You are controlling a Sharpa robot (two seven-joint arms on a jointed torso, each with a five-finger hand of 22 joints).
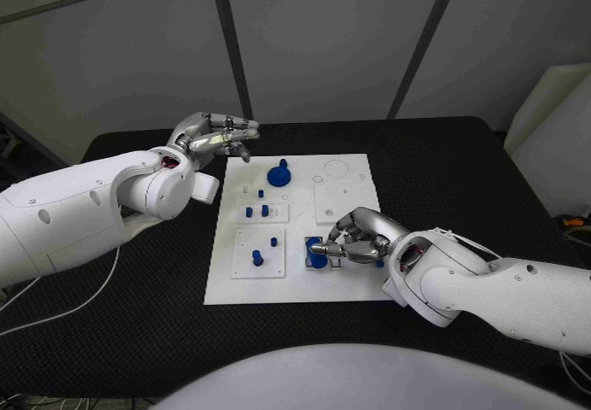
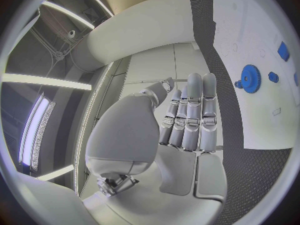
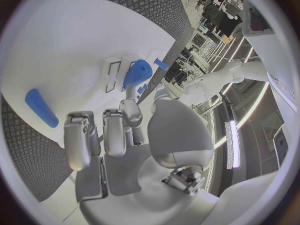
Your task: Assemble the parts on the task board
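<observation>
The right hand (image 1: pixel 348 242) is pinching a blue part (image 1: pixel 315 254) at the near middle of the white task board (image 1: pixel 351 286), so it should be keeping that part upright and pressing gently, while the left hand (image 1: pixel 216 137) is hovering empty, fingers extended, beside the board's far left corner.

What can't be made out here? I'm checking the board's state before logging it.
- Head view: the right hand covers the blue part under it; whether it grips it is unclear.
- Head view: the small blue pegs are too small to tell seated or loose.
- Left wrist view: the task board is cut by the circle's rim.
</observation>
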